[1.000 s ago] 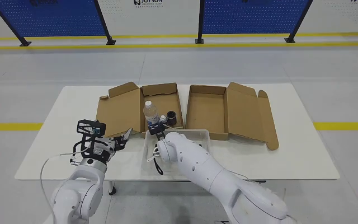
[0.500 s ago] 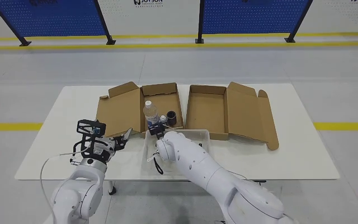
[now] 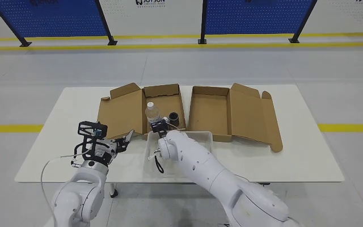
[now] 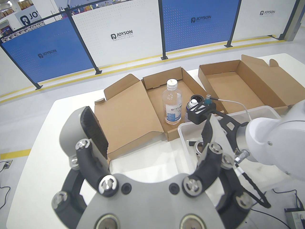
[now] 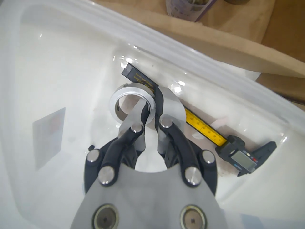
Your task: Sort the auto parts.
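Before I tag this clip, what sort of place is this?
Likely a fenced robot demo cell in an industrial hall: blue and white perforated barrier panels, yellow floor lines, white table holding open brown cardboard boxes.

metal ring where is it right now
In the right wrist view the metal ring is inside the white bin, pinched at its rim by the right gripper, next to the caliper lying along the bin wall.

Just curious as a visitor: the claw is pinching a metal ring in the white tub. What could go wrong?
The right gripper pinches only one side of the ring, so it may tilt or slip when lifted. The measuring tool lies close beside the ring and might get dragged along.
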Controlling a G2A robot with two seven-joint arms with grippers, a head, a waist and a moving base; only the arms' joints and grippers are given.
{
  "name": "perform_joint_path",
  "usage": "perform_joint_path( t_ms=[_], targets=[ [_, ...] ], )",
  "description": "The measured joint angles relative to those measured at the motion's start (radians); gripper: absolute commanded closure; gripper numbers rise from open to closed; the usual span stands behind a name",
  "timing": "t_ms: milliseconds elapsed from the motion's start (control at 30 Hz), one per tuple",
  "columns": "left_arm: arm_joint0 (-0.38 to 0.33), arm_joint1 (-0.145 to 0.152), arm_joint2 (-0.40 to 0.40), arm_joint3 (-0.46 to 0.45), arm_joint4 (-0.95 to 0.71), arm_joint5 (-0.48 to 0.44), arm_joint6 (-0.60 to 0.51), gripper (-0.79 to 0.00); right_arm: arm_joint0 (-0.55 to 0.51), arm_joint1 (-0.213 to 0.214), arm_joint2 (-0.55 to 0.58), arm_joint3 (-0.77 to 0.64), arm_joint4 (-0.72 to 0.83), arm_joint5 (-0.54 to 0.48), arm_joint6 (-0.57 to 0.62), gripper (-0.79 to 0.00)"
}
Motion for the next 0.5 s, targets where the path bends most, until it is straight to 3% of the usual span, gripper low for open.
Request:
perform_joint_path(
  t_ms=[233,500],
  targets=[
    [0.000,0.000,0.000,0.000,0.000,0.000,0.000,-0.785,-0.039,0.043,0.050,-0.144,-0.051,0.042,0.041,0.000],
    [0.000,0.000,0.000,0.000,0.000,0.000,0.000,-0.785,-0.162,0.130,0.162,-0.415,-0.150,0.082,0.117,0.000]
  ],
)
